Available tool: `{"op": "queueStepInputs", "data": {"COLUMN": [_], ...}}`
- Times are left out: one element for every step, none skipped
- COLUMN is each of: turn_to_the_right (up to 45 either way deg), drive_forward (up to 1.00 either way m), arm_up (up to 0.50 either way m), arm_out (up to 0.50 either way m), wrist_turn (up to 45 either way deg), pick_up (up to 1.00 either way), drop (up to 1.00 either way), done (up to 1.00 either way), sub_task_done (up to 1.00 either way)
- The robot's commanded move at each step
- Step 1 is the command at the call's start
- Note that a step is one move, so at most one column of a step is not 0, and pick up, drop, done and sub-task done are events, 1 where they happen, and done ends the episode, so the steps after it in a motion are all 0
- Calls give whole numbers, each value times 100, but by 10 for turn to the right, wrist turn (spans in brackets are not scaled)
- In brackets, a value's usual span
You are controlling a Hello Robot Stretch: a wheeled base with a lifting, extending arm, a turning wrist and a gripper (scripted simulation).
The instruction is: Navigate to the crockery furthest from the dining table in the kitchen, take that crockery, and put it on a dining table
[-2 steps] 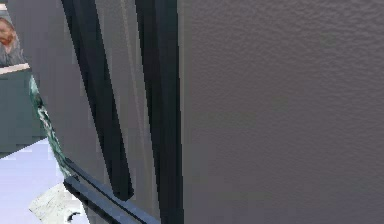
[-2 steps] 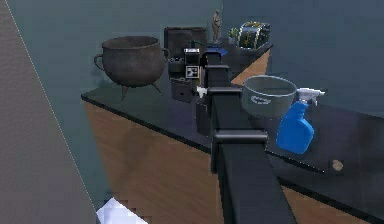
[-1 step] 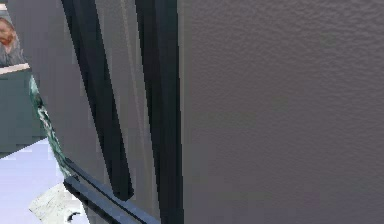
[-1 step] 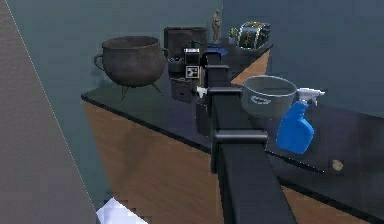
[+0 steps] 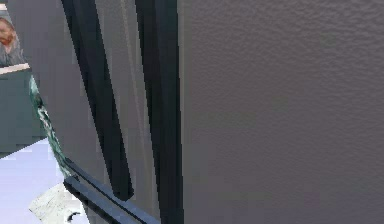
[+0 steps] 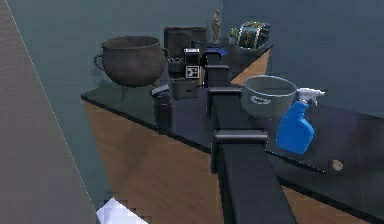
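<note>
Close by, a grey pebbled panel (image 5: 280,110) is crossed by glossy dark bars (image 5: 100,90). The square dark arm (image 6: 240,165) reaches over a glossy black, wood-fronted bench (image 6: 110,96). A small dark cup (image 6: 162,108) stands at its near edge, just beside the pincer (image 6: 183,80). I cannot tell whether the pincer is spread or carrying anything. Beyond are a blue plastic spray bottle (image 6: 296,125), a round grey metal bowl (image 6: 268,97) and a pot-bellied dark cauldron (image 6: 131,60), against teal walls.

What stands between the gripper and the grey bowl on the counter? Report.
Nothing visible but the arm's own bar. The gripper is left of that bar in the arm side view, the grey bowl sits on the counter right of it. The blue spray bottle stands beside the bowl, off that line.
</note>
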Motion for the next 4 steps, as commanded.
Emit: {"op": "queueStepInputs", "data": {"turn_to_the_right": [0, 0, 0, 0], "drive_forward": [0, 0, 0, 0], "arm_up": [0, 0, 0, 0], "arm_out": [0, 0, 0, 0], "wrist_turn": [-450, -450, -240, -450], "pick_up": [0, 0, 0, 0], "drop": [0, 0, 0, 0], "done": [0, 0, 0, 0], "sub_task_done": [0, 0, 0, 0]}}
